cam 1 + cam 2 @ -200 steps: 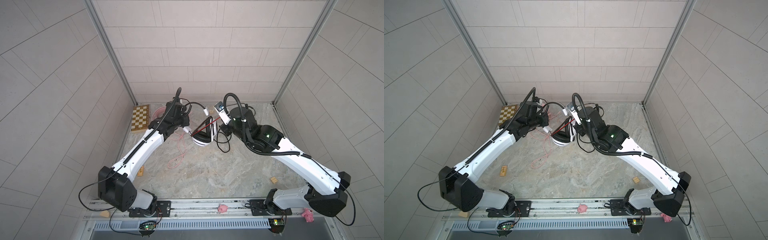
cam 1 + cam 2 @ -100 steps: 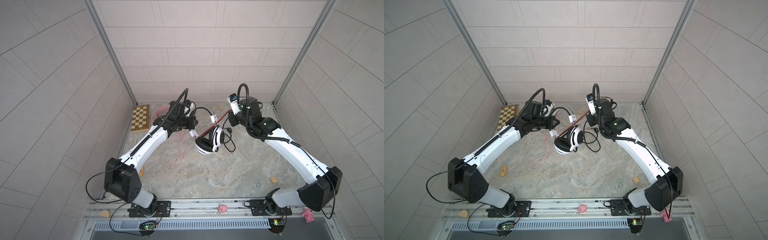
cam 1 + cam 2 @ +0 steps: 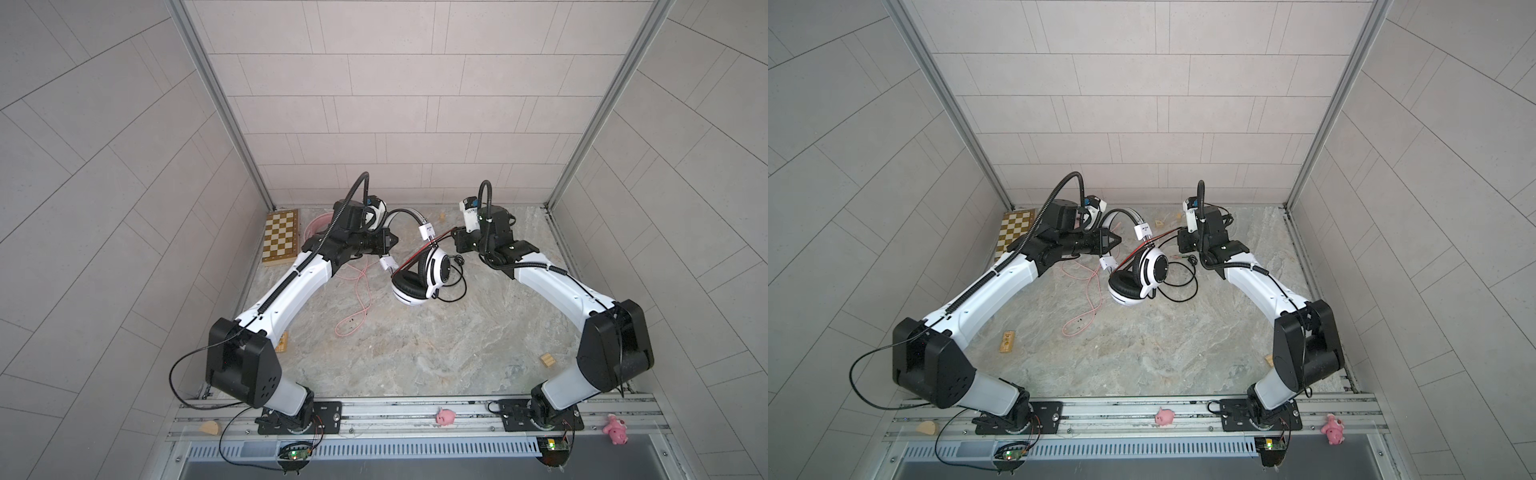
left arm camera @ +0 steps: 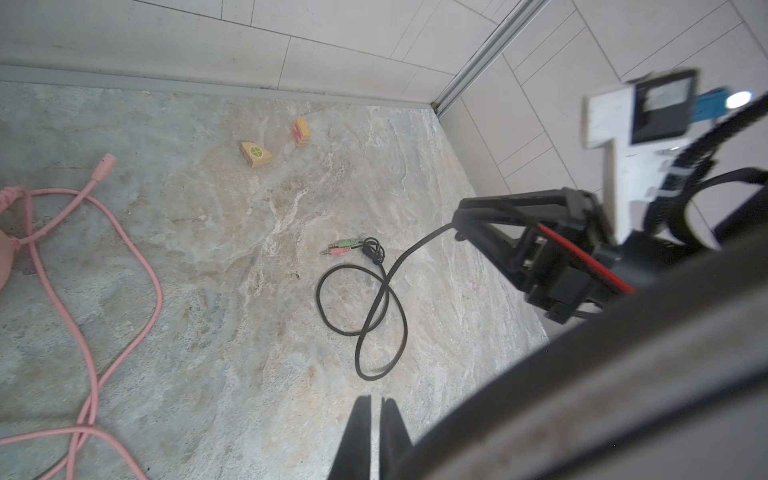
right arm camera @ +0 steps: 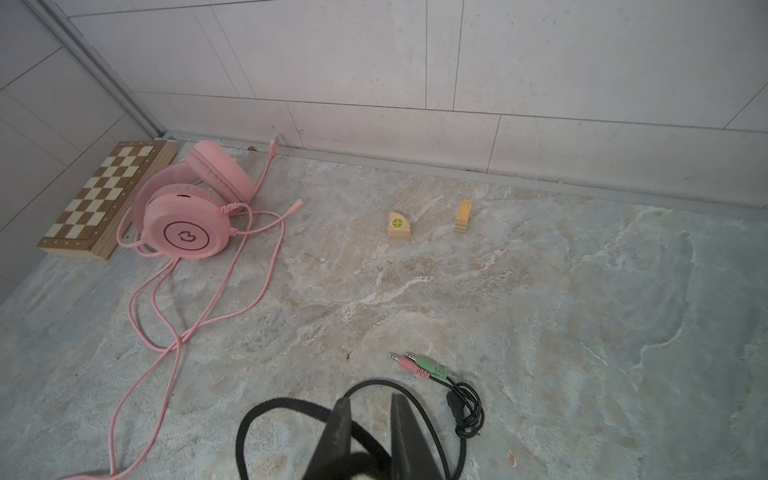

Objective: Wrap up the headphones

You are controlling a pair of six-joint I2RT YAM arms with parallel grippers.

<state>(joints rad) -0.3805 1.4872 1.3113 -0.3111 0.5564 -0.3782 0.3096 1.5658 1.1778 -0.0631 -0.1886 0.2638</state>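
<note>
1. Headphones, both top views: white headphones (image 3: 434,272) (image 3: 1152,270) are toward the far middle of the desk (image 3: 415,353), between the arms. The headband loops over the left end effector (image 3: 392,240). Cannot tell whether the ear cups touch the desk.
2. Same views: right end effector (image 3: 454,241) is just right of the ear cups. Pink headphones (image 3: 314,222) are at far left beside a chessboard (image 3: 281,237).
3. Left wrist view: left end effector (image 4: 375,401) has its fingers slightly apart, with a thin strip of desk seen between the tips. The blurred headband crosses close to the lens. Black cable (image 4: 372,251) rises from loops on the desk to the right end effector (image 4: 459,216). Pink cable (image 4: 158,293) lies loose on the left.
4. Right wrist view: right end effector (image 5: 371,401) has its fingers slightly apart, with the desk showing between the tips. The black cable is held between them lower down. Pink headphones (image 5: 185,232) lie against the chessboard (image 5: 104,199), and two wooden blocks (image 5: 400,224) are near the far wall.
</note>
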